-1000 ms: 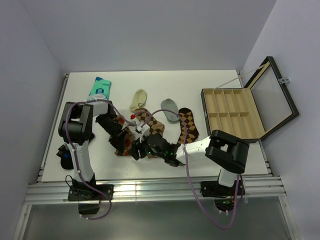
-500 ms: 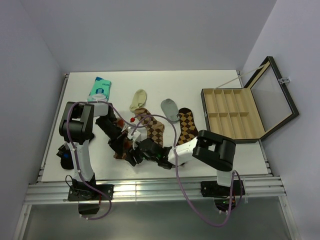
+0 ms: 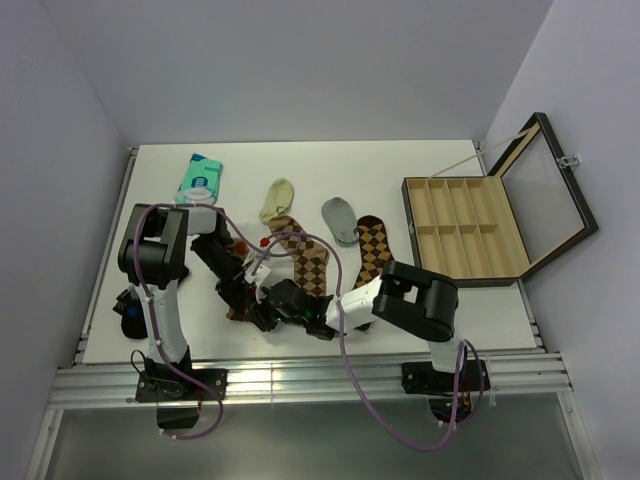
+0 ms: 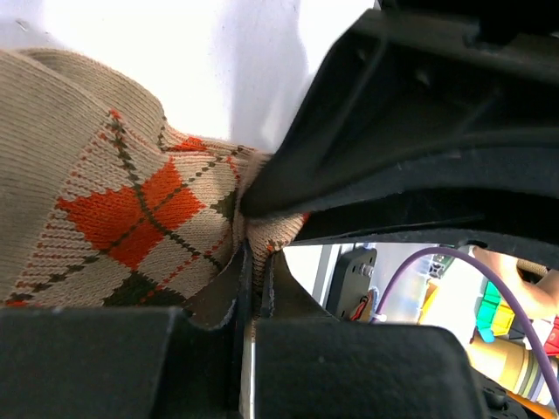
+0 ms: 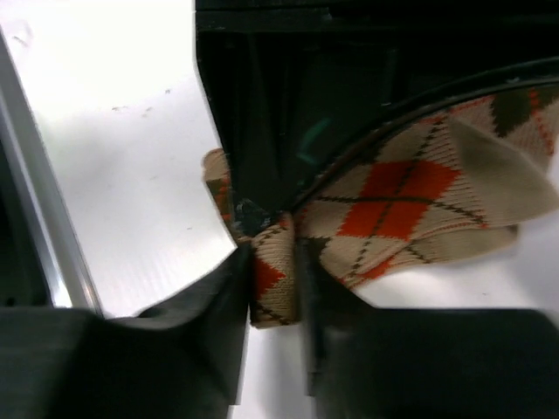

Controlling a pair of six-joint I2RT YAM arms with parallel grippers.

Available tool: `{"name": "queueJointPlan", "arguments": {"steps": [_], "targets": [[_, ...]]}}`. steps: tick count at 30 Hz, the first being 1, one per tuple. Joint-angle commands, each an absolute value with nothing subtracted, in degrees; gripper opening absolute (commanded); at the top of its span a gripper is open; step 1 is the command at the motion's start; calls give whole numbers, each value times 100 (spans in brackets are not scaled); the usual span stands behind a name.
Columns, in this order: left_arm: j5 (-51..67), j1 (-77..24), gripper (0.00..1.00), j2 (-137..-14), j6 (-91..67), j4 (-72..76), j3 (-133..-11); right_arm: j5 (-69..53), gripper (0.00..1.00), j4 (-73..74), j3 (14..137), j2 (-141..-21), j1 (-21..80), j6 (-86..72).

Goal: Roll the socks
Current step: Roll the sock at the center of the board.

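Red-orange argyle sock (image 5: 393, 192) on the worktop (image 3: 330, 165): left gripper (image 4: 253, 279) jaws clenched on its edge, right gripper (image 5: 275, 292) jaws grasping a fold of it.

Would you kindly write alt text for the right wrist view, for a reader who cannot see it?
The right gripper pinches a fold of the red-orange argyle sock between its black fingers, over the white table. Black robot hardware fills the top of the frame.
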State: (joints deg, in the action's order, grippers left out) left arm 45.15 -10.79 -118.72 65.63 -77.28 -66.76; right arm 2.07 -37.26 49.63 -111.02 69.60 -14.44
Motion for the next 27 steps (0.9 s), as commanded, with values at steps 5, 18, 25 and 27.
{"name": "queueJointPlan", "arguments": {"steps": [5, 18, 25, 27], "targets": [[4692, -1081, 22, -11191, 6584, -7560, -6706, 597, 11, -3560, 5150, -11276, 6952, -1766], [4799, -651, 43, -9249, 5388, -5864, -6214, -579, 2, -3419, 4816, -11224, 6356, -2900], [4255, -325, 46, -7771, 4904, -4283, -5424, -1826, 2, -1804, 5684, -11311, 5688, -3594], [4131, -334, 48, -7305, 4992, -4036, -5109, -2334, 4, -1217, 5914, -11390, 5520, -3787]]}}
